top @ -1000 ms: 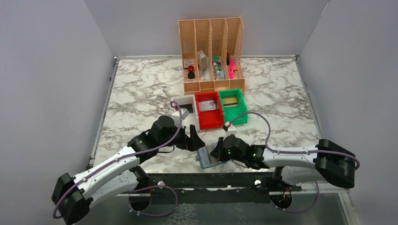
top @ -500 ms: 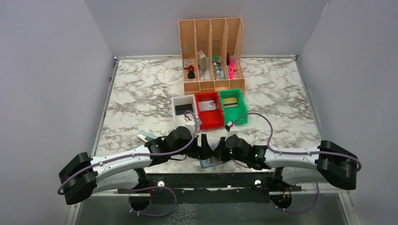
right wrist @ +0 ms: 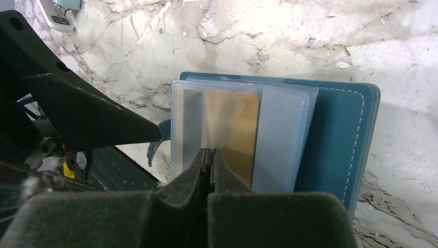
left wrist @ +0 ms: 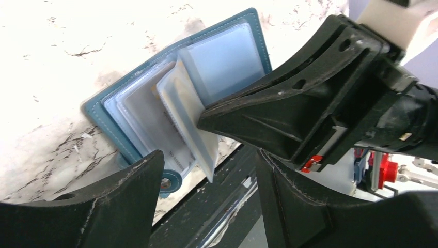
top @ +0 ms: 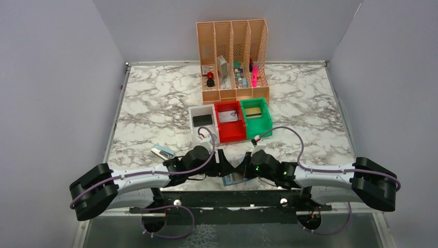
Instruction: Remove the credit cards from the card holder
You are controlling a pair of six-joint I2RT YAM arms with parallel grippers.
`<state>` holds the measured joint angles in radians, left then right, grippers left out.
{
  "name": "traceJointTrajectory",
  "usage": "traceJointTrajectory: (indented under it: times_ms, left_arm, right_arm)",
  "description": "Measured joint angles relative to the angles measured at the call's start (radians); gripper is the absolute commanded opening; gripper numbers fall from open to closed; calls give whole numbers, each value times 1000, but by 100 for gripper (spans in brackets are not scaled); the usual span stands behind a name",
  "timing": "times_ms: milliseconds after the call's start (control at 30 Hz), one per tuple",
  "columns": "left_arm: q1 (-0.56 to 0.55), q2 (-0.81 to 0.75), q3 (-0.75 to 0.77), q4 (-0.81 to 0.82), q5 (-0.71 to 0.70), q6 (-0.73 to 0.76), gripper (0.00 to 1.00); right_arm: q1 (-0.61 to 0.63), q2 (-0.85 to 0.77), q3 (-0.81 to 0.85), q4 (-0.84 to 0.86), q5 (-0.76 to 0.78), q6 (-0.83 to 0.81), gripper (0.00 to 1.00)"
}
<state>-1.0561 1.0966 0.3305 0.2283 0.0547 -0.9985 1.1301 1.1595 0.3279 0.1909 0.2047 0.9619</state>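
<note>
Card holder (right wrist: 335,129) lies open — right end effector (right wrist: 209,153) pinches its clear pocket (right wrist: 191,119); left end effector (left wrist: 209,165) spread apart.

The marble desk (top: 155,103) carries a peach mesh file organizer (top: 232,59) at the far edge, its four slots holding small items. In front of it stand three bins in a row, touching: white (top: 192,124), red (top: 231,137), green (top: 260,132). A small light-blue stapler (top: 162,152) lies near the near left corner.

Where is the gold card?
Right wrist view, centre: the gold card sits in a clear pocket of the open card holder, pinched by the right gripper.
</note>
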Motion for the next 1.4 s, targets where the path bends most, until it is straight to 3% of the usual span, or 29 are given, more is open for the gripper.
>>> traceJointTrajectory:
  times_ms: [533, 767, 1000, 1400]
  left_arm:
    - [-13, 117, 2, 115, -3, -26, 64]
    - [-15, 156, 23, 147, 8, -17, 58]
    - [-15, 215, 43, 174, 26, -8, 60]
    - [-18, 177, 27, 174, -15, -33, 69]
  right_arm:
    - [-6, 0, -28, 28, 0, 19, 2]
    - [-8, -8, -41, 34, 0, 32, 2]
    - [-13, -11, -48, 34, -1, 34, 2]
    - [-14, -68, -62, 34, 0, 45, 3]
